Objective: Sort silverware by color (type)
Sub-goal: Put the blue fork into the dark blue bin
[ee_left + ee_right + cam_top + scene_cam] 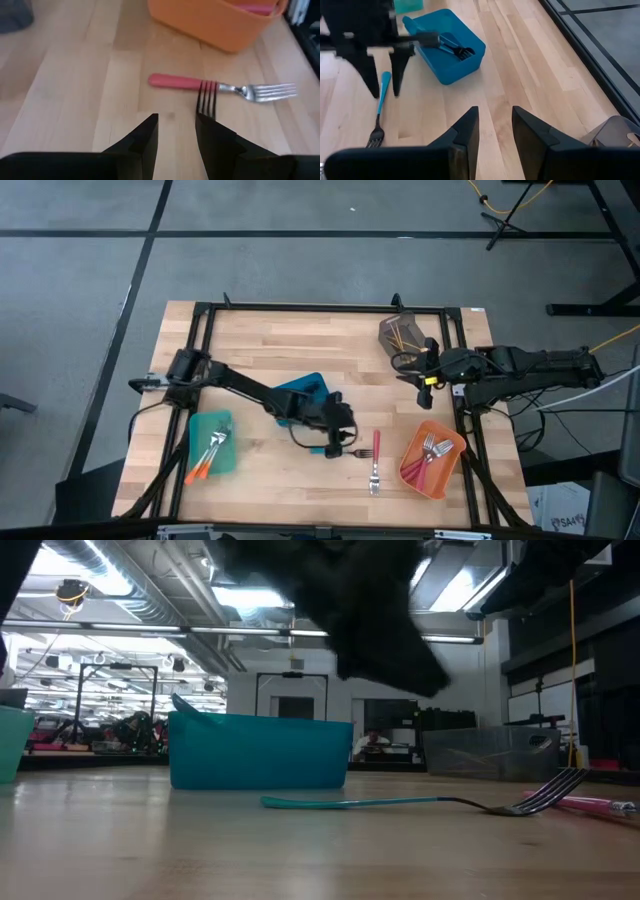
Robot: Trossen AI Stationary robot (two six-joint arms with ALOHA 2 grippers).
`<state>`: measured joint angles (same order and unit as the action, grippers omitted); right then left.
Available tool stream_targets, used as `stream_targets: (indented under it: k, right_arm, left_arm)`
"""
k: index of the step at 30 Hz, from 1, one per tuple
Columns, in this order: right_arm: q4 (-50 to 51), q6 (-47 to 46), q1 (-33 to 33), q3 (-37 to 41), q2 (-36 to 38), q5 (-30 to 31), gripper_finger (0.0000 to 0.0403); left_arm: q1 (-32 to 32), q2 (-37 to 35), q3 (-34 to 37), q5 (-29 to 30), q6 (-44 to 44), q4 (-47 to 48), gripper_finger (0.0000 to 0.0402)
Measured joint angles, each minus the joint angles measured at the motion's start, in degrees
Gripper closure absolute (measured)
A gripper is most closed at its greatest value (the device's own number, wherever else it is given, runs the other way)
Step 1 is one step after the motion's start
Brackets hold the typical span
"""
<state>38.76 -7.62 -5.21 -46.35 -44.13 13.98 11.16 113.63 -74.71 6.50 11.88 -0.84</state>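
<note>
A blue-handled fork (400, 803) lies flat on the wooden table, its tines (207, 97) pointing toward a red-handled fork (220, 86) that lies flat beside it. My left gripper (336, 444) hangs open a little above the blue fork's handle (383, 87). Seen from the right wrist view, its fingers (371, 82) stand on either side of the handle, clear of it. My right gripper (494, 117) waits open and empty at the table's right side, near the grey bin (400, 332).
The blue bin (452, 50) with blue-handled forks stands just behind the left arm. An orange bin (432, 458) holds red-handled forks at the near right, and a teal bin (212, 442) holds orange-handled ones at the near left. The grey bin holds gold pieces.
</note>
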Motion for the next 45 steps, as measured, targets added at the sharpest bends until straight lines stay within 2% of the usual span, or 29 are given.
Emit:
stream_targets:
  k: [8,10,28,37,45]
  right_arm:
    - [0.12,0.03,0.02,0.00,0.01,0.80,0.0299]
    - [0.28,0.02,0.02,0.00,-0.01,0.88,0.0299]
    - [0.22,0.00,0.00,-0.02,-0.01,0.92,0.0299]
    - [0.28,0.00,0.00,-0.01,-0.01,0.94,0.0299]
    - [0.31,0.00,0.00,0.00,-0.01,0.94,0.0299]
  left_arm:
    - [0.05,9.12,-17.87,0.40,-0.08,24.20,0.0278]
    - [0.73,10.29,-20.00,0.26,-0.11,25.76,0.0278]
    - [4.15,10.92,-20.42,1.64,0.02,28.22,0.0278]
    - [3.10,13.63,-20.40,-5.18,2.74,25.34,0.0278]
    - [3.31,13.72,-20.40,-6.54,2.60,26.10,0.0278]
